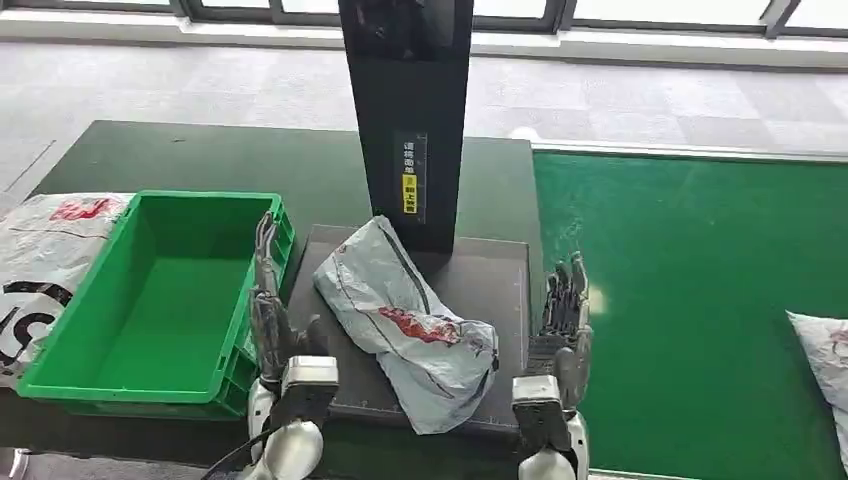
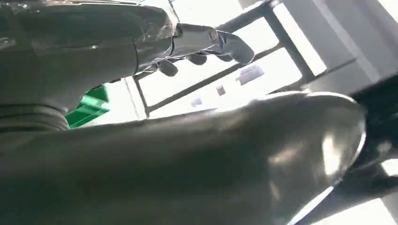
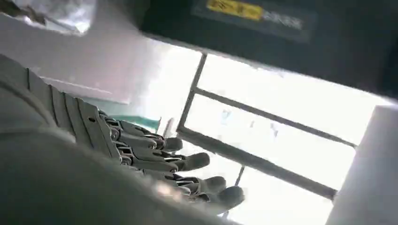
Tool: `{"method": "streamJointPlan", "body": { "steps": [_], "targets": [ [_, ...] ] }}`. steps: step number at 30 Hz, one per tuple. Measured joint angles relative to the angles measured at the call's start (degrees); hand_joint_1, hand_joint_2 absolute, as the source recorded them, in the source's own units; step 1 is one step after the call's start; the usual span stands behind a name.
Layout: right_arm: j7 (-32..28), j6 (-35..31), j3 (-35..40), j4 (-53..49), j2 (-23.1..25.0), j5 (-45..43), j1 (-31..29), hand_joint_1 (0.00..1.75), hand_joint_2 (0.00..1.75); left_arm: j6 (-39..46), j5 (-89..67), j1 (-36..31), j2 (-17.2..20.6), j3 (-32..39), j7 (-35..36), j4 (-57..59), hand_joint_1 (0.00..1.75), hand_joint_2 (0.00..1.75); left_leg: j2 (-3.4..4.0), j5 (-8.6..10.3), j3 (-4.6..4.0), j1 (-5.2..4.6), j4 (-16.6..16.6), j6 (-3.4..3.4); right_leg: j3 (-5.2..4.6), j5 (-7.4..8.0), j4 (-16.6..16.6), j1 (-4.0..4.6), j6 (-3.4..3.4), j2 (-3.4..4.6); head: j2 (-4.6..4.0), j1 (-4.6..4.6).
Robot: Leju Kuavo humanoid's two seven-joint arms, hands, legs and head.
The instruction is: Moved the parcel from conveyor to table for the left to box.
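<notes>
**Parcel down on the pad, both hands free: time for the left to box it**

The grey parcel (image 1: 405, 322) lies crumpled on the dark pad (image 1: 490, 285) in the middle of the surface, one end under the black upright post (image 1: 410, 110), the other hanging slightly over the pad's near edge. The green box (image 1: 150, 300) stands just beside the pad toward the left edge of the surface, with nothing visible inside it.

The left hand (image 1: 268, 300) stands upright between the box wall and the parcel, fingers (image 1: 265, 250) straight, close together and holding nothing. The right hand (image 1: 565, 310) stands at the pad's right edge, fingers (image 3: 187, 161) extended, slightly apart and holding nothing.

The placing looks done, so boxing comes next. The left hand would do best to take the bulkier near end, gather enough of the soft film that it cannot slide out, lift clear of the box's rim, and release over the box's middle. The post leaves little room at the far end, so approach from the near edge.
</notes>
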Motion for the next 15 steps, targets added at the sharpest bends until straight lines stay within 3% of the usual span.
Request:
{"method": "streamJointPlan", "body": {
  "steps": [2,7,13,14,15],
  "targets": [
    [-0.59,-0.04,-0.04,-4.5,-0.64,-3.95,1.1,0.0,1.75,-2.39,-3.74,-0.67,0.2,-0.88,3.36,2.88,0.0,0.0,-0.02,0.0,0.0,-0.02,0.0,0.0,0.03,0.0,0.0,-0.01,0.0,-0.01,0.0,0.0],
    [-0.68,-0.04,-0.33,-13.84,-0.92,-3.16,2.97,0.0,1.75,-8.83,-13.64,-1.06,0.77,-3.31,9.19,7.97,0.0,0.0,0.04,-0.01,0.0,-0.02,0.0,0.01,0.03,0.01,0.0,0.0,0.01,0.03,0.0,0.0],
    [-0.66,0.0,-0.35,-18.68,-0.94,-3.16,3.42,0.0,1.75,-9.99,-16.91,-1.06,1.07,-5.27,11.03,10.68,0.0,0.0,0.03,0.0,0.01,-0.01,0.0,0.01,0.02,0.0,0.0,0.01,0.01,0.03,0.0,0.0],
    [-0.66,0.0,-0.35,-19.12,-0.94,-3.16,3.51,0.0,1.75,-10.08,-16.97,-1.07,1.09,-5.34,11.05,10.98,0.0,1.75,0.03,0.0,0.01,-0.01,0.0,0.01,0.02,0.0,0.0,0.01,0.01,0.02,0.0,0.0],
    [-0.64,0.02,-0.35,-19.49,-0.94,-3.16,3.57,0.0,1.75,-10.21,-17.11,-1.07,1.12,-5.45,11.12,11.22,0.0,1.75,0.02,0.0,0.01,-0.01,-0.01,0.01,0.02,0.0,0.0,0.01,0.01,0.02,0.0,0.0]
  ]
}}
